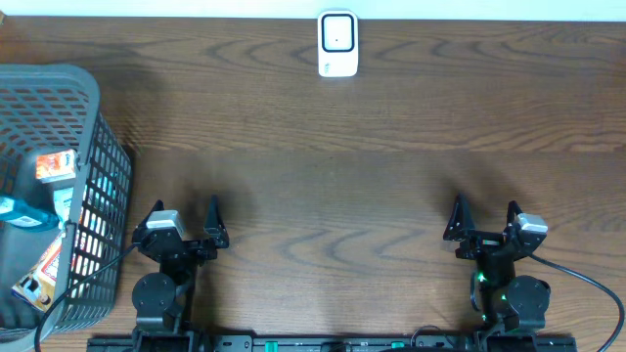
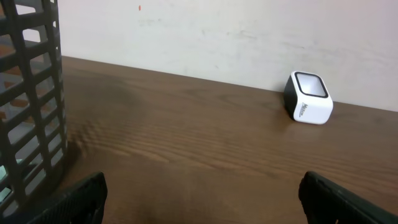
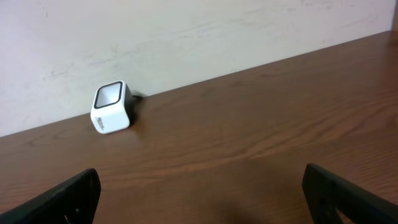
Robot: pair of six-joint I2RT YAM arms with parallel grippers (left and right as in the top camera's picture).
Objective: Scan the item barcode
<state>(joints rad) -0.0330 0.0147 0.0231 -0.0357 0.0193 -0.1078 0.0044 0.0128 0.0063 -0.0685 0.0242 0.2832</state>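
The left gripper (image 1: 185, 207) and right gripper (image 1: 485, 207) are spread wide, with nothing pinched, at the front edge of the table (image 1: 342, 176). The items (image 1: 56, 164) are piled in the grey basket (image 1: 93, 108) at the left. The white scanner (image 1: 337, 44) is set at the far edge.

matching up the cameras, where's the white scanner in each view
overhead: white scanner at top centre.
left wrist: white scanner right of centre, about mid-height.
right wrist: white scanner left of centre, about mid-height.
shared landmark: the pale wall just behind it.
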